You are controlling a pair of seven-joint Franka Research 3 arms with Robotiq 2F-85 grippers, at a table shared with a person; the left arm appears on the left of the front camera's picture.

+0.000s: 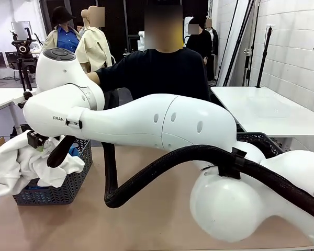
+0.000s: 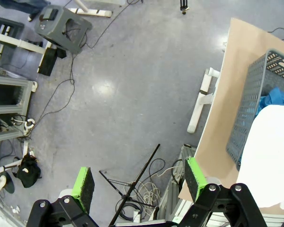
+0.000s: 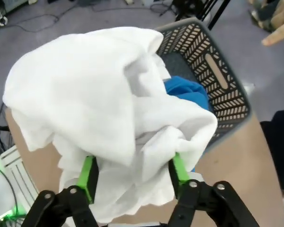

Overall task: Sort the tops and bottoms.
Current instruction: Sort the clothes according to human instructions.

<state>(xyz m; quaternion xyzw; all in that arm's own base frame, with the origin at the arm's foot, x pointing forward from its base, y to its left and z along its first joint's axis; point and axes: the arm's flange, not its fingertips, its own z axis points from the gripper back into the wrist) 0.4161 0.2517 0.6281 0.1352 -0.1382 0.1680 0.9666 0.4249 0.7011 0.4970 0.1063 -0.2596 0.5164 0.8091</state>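
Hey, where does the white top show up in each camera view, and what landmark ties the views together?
Front view: white top at far left, draped over the grey mesh basket.
Left wrist view: at the right edge, spilling over the basket.
Right wrist view: centre, between the right gripper fingers.
Shared landmark: the basket, with a blue top inside.

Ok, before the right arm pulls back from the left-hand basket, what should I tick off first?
1. White top over grey mesh basket: ok, though part hangs over the rim.
2. Right gripper let go of it: cannot tell, jaws apart, cloth between the pads.
3. Blue top inside the basket: ok.
4. Left gripper open and empty: ok.
5. Person's hand clear of the basket: ok.
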